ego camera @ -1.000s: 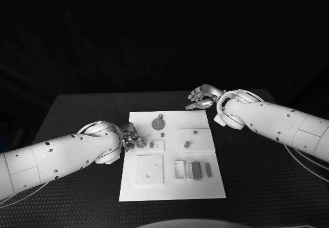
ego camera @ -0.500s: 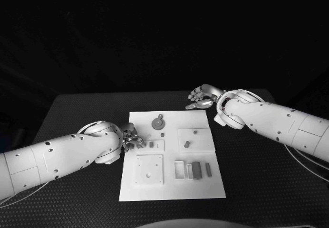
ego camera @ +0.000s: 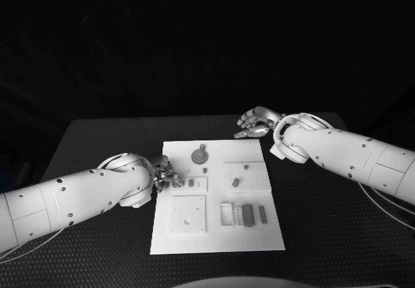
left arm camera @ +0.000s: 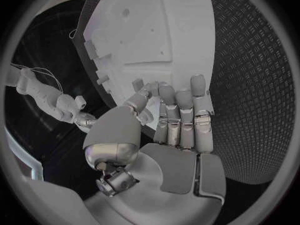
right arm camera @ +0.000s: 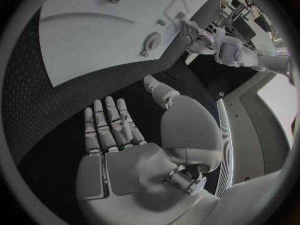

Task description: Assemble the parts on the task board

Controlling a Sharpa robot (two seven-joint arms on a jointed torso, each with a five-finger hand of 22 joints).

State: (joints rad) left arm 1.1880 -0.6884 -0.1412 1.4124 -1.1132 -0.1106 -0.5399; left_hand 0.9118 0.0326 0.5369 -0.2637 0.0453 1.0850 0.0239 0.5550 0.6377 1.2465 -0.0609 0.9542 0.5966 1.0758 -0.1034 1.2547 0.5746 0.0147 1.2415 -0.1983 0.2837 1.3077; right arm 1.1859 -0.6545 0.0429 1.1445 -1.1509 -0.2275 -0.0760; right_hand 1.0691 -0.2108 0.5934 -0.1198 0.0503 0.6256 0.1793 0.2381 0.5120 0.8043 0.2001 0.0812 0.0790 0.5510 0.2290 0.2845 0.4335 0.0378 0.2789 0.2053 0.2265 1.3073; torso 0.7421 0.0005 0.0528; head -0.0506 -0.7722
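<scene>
The board (ego camera: pixel 216 234) lies flat mid-table (ego camera: pixel 104 138), long side running from 12 to 6 o'clock in the head view. On it, a round disc (ego camera: pixel 200 156) sits near 12 o'clock. A raised square plate (ego camera: pixel 246 176) with a small peg (ego camera: pixel 246 167) on it lies toward 2 o'clock. Another square plate (ego camera: pixel 188 213) lies at about 7 o'clock. A row of narrow bars (ego camera: pixel 248 215) stands at about 4 o'clock, side by side. Two small parts (ego camera: pixel 191 182) sit on a low block at about 10 o'clock.

The left hand (ego camera: pixel 165 176) is at the board's 9 o'clock edge, over its rim. In the left wrist view this hand (left arm camera: pixel 169 130) has its fingers (left arm camera: pixel 199 105) curled and close together above the board (left arm camera: pixel 162 30), the thumb tip at the index fingertip. A small part is held between thumb and index finger.

The right hand (ego camera: pixel 256 122) is off the board, just past its 1 o'clock corner, above the bare table. In the right wrist view the hand (right arm camera: pixel 125 150) is spread flat, fingers (right arm camera: pixel 107 122) extended, thumb apart, holding nothing; the board (right arm camera: pixel 94 40) lies beyond the fingertips, well apart.
</scene>
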